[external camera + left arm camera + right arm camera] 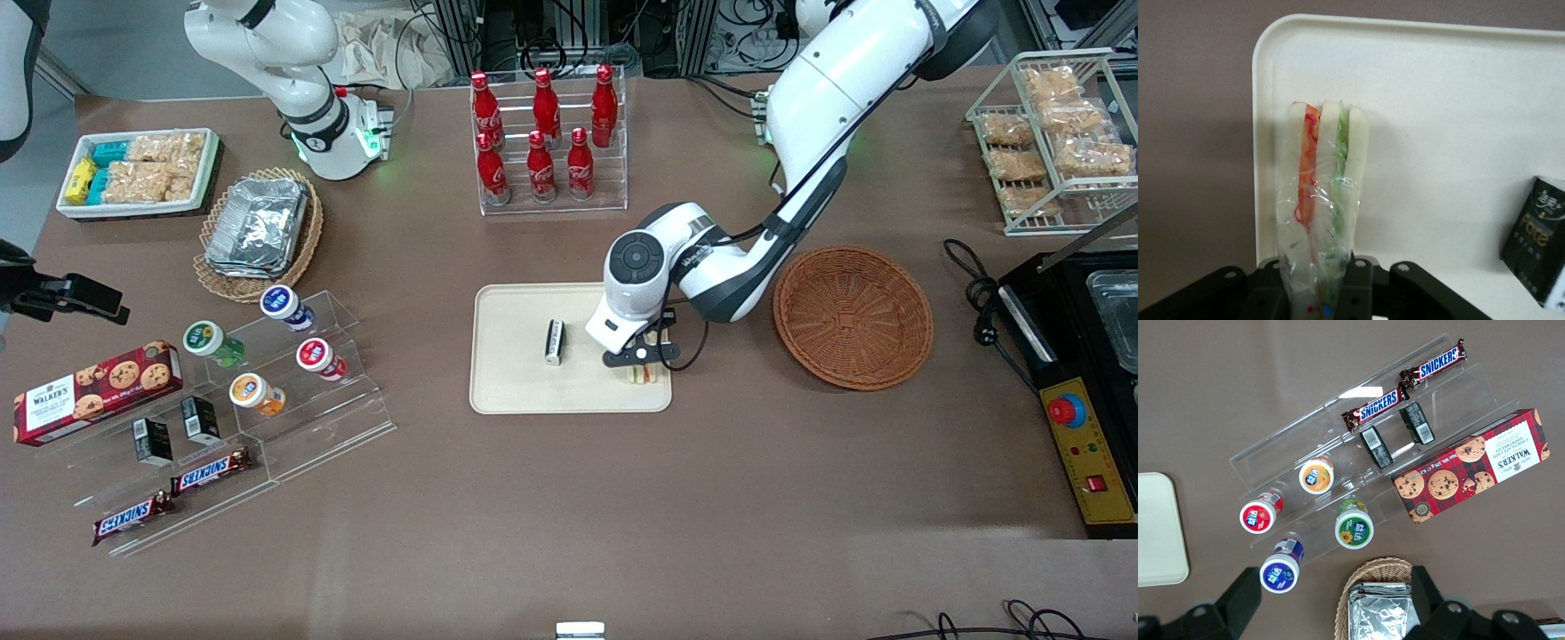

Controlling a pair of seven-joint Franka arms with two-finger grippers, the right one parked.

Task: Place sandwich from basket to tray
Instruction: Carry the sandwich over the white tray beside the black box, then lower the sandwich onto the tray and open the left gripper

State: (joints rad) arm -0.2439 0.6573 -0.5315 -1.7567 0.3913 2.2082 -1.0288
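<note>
Left arm reaches down from its base toward the front camera, wrist bent downward. Gripper (642, 363) low, fingers (1355, 293) closed on a wrapped item.

Six red cola bottles (544, 133) stand upright in a clear rack (551, 200).

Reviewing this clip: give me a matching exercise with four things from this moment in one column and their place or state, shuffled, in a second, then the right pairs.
Things
1. sandwich
2. basket
3. small black pack
4. gripper

States
A. empty, beside the tray
B. lying free on the tray
C. held over the tray's corner
D. shut, above the tray

Pairs: 1-C, 2-A, 3-B, 4-D
</note>
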